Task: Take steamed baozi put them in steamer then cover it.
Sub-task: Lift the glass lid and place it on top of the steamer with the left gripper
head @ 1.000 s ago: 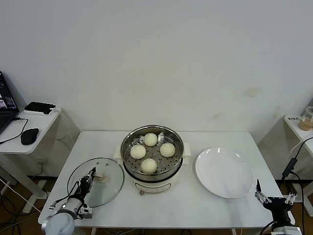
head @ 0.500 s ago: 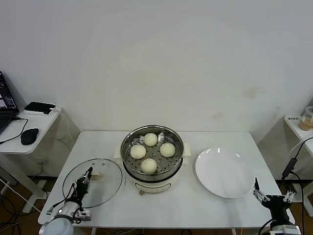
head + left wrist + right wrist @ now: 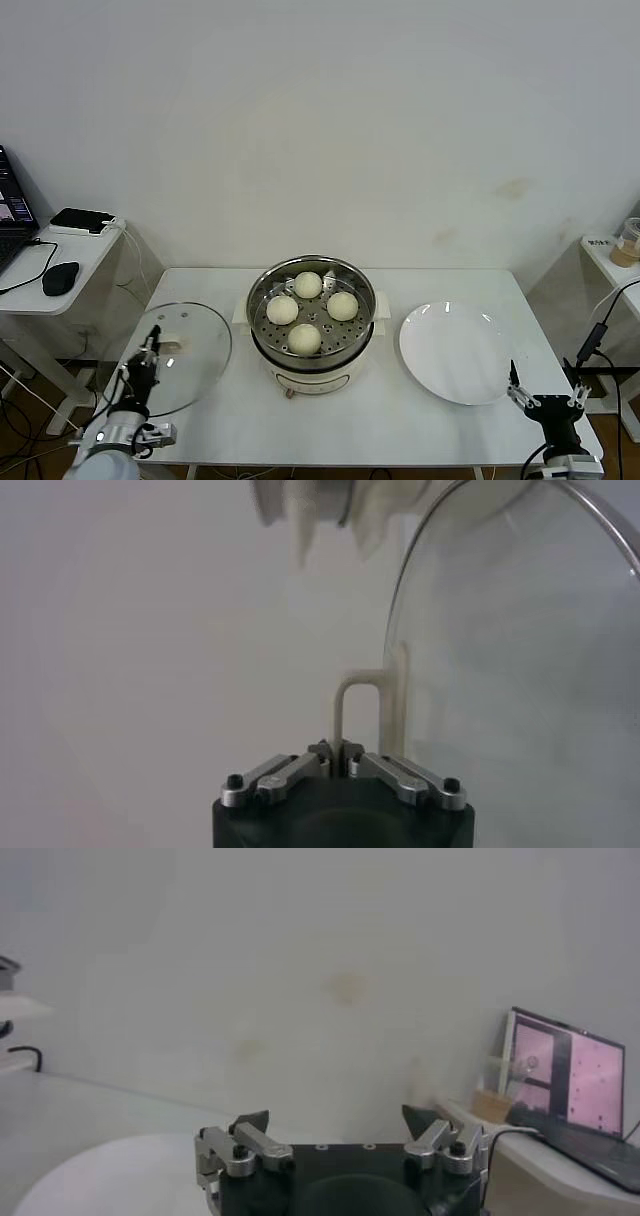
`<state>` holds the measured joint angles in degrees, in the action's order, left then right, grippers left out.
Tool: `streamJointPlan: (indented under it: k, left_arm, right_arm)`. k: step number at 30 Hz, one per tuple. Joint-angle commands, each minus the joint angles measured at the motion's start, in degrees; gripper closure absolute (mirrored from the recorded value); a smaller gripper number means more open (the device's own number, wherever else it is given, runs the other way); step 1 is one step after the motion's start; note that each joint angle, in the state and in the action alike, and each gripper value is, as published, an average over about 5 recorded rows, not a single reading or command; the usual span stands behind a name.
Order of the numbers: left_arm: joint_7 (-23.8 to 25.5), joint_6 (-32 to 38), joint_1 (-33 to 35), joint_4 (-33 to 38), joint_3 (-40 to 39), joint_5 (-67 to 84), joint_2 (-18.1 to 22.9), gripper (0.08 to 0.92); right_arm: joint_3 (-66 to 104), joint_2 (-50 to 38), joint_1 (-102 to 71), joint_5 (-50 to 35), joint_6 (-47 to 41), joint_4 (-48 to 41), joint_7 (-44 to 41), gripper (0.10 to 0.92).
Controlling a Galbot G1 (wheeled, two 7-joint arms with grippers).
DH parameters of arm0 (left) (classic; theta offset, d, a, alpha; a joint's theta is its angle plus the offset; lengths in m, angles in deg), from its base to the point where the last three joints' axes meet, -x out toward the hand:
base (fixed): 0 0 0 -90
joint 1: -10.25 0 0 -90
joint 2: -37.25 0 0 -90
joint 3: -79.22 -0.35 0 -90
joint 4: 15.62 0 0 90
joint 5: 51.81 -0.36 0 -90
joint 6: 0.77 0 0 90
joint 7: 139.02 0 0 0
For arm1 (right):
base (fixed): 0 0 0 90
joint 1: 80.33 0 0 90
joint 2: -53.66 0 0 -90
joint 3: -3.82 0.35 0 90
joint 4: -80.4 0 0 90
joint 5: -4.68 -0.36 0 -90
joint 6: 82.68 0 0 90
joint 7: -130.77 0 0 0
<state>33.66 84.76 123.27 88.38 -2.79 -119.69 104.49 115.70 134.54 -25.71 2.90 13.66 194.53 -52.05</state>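
Several off-white baozi [image 3: 305,311] sit in the shiny steamer [image 3: 312,276] on its cream pot base at mid-table. The clear glass cover [image 3: 185,355] is lifted and tilted at the table's left edge. My left gripper [image 3: 151,345] is shut on the cover's cream handle [image 3: 170,346]. In the left wrist view the handle [image 3: 358,708] is pinched between the jaws of my left gripper [image 3: 336,751], with the glass [image 3: 510,670] beside it. My right gripper [image 3: 546,398] is open with nothing in it, raised over the table's front right corner, and it appears again as my right gripper [image 3: 337,1118] in its own wrist view.
A flat white plate [image 3: 460,351] lies right of the steamer. A side desk [image 3: 60,255] with a mouse and a laptop stands at the left. Another small table with a cup [image 3: 628,241] is at the far right.
The left gripper closed on the cover's handle, then lifted the cover off the table and tilted it, drawing it left. The right gripper edged slightly left and up.
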Motion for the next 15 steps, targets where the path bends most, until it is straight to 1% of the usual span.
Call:
streamJointPlan:
  k: [1,4,8,12,15]
  left_arm:
    - [5.6,-5.0,1.7,8.9,7.6,-0.2,-1.9,0.865]
    - [7.4,-5.7,1.6,10.5,7.4,0.6,-3.6,0.865]
    - [10.3,-6.5,1.1,14.6,4.7,-0.4,-4.9,0.865]
    - [13.4,-8.2,-0.4,17.6,-0.5,-0.1,-6.5,0.865]
    - [14.8,-9.8,-3.1,17.5,-5.0,1.5,-8.7,0.865]
  right_arm:
    - [-0.7,-0.5,-0.1,0.5,-0.1,0.2,-0.1,0.203]
    - [-0.9,-0.6,-0.2,1.0,-0.1,0.4,-0.1,0.203]
    - [-1.3,-0.5,-0.2,2.3,0.1,0.5,-0.4,0.203]
    - [-2.1,-0.3,0.0,3.8,0.3,0.3,-0.6,0.203]
    - [-2.8,-0.2,0.1,4.3,0.2,0.2,-0.6,0.203]
